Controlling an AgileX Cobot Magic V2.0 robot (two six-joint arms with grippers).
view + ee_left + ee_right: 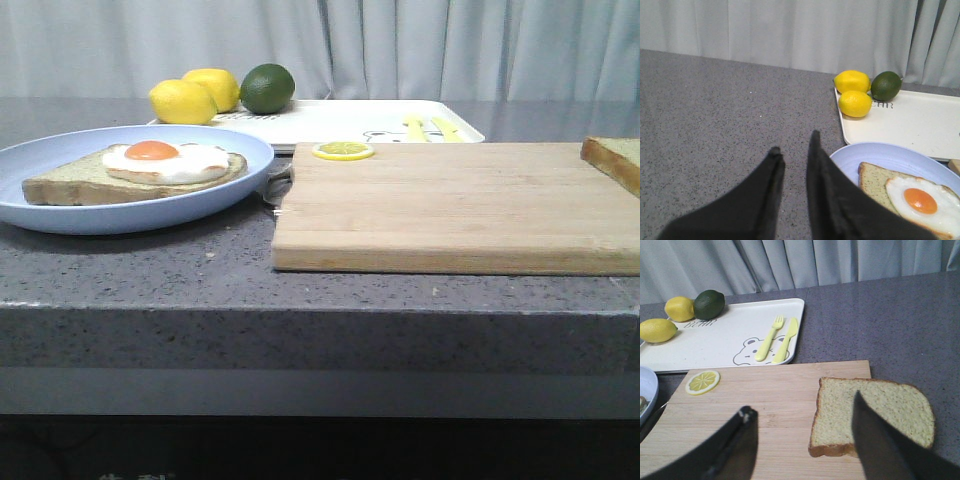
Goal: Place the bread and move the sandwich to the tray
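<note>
Bread (872, 415) prob. soft, light; grip by crust edges. Right gripper (802, 412) fingers apart; left gripper (794, 142) nearly together, empty.

Low front view across the table edge; two close wrist views sharing the tray (340, 122) with it.

The tray (730, 335) bears printed letters reading roughly "BEAR", partly hidden.
</note>
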